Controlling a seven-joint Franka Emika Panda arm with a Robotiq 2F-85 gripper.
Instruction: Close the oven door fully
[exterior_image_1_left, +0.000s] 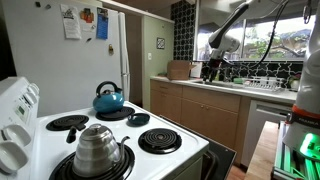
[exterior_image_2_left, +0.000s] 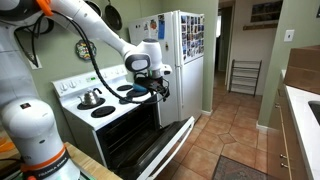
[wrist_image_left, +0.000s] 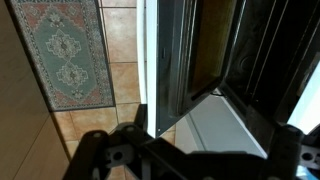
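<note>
The oven door is a black panel with a pale rim. It hangs partly open, tilted out from the front of the white four-burner stove. Its dark edge also shows at the bottom of an exterior view. In the wrist view the door's rim and dark panel run from top to bottom below the camera. My gripper hangs above the door's top edge, beside the stove's front corner. It is open and empty, with its dark fingers spread wide at the bottom of the wrist view.
A teal kettle and a silver kettle stand on the burners, and a small dark dish sits between the burners. A tall white refrigerator stands just beyond the stove. A patterned rug lies on the tile floor. Wooden cabinets line the far counter.
</note>
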